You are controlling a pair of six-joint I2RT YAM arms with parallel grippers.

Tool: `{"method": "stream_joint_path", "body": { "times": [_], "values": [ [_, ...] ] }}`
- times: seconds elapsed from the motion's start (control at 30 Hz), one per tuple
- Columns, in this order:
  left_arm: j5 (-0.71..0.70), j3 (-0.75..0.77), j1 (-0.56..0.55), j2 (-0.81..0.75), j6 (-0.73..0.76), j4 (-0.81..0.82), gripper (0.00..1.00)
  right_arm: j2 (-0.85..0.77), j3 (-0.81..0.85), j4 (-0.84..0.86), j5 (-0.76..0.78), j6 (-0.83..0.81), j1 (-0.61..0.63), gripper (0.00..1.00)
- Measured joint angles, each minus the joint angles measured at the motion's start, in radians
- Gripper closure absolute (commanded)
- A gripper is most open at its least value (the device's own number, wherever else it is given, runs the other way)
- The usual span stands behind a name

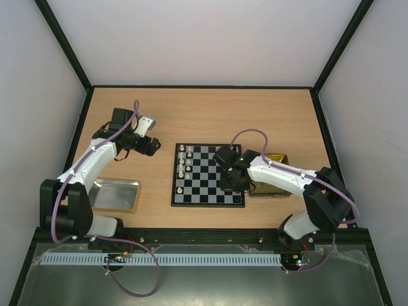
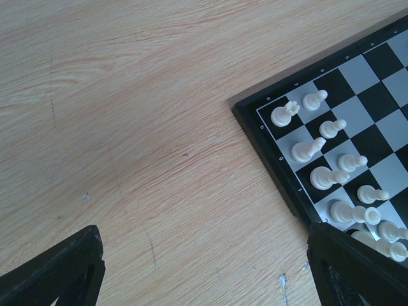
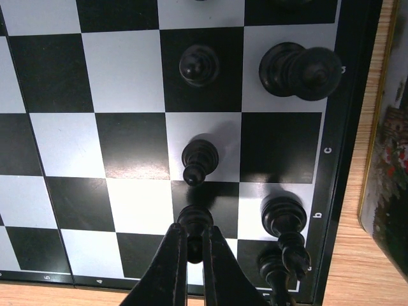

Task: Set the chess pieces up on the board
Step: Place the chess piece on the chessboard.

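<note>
The board (image 1: 208, 199) lies mid-table. White chess pieces (image 1: 182, 162) stand in two files along its left side, and the left wrist view shows them near the board's corner (image 2: 331, 159). My right gripper (image 3: 194, 233) is over the board's right side, shut above a black pawn (image 3: 194, 220) that stands on a dark square. More black pieces surround it: a pawn (image 3: 199, 160) just ahead, another pawn (image 3: 199, 65) farther on, and taller pieces (image 3: 284, 217) toward the board's edge. My left gripper (image 2: 204, 274) hovers open over bare wood left of the board, holding nothing.
A gold tray (image 1: 278, 159) sits right of the board, partly under the right arm, and its rim (image 3: 382, 191) shows in the right wrist view. A silver tray (image 1: 116, 194) lies near the front left. Black frame rails border the table.
</note>
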Motion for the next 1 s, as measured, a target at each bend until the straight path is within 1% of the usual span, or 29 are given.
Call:
{"method": "stream_joint_path", "body": {
  "times": [0.4, 0.63, 1.0],
  "values": [
    [0.0, 0.0, 0.0, 0.0, 0.0, 0.0, 0.13, 0.005, -0.009, 0.003, 0.0, -0.004, 0.0, 0.96],
    [0.0, 0.0, 0.0, 0.0, 0.0, 0.0, 0.13, 0.007, -0.009, 0.003, 0.0, -0.008, 0.0, 0.93],
    [0.0, 0.0, 0.0, 0.0, 0.0, 0.0, 0.13, 0.021, -0.01, 0.003, -0.005, -0.018, 0.0, 0.93]
  ]
}}
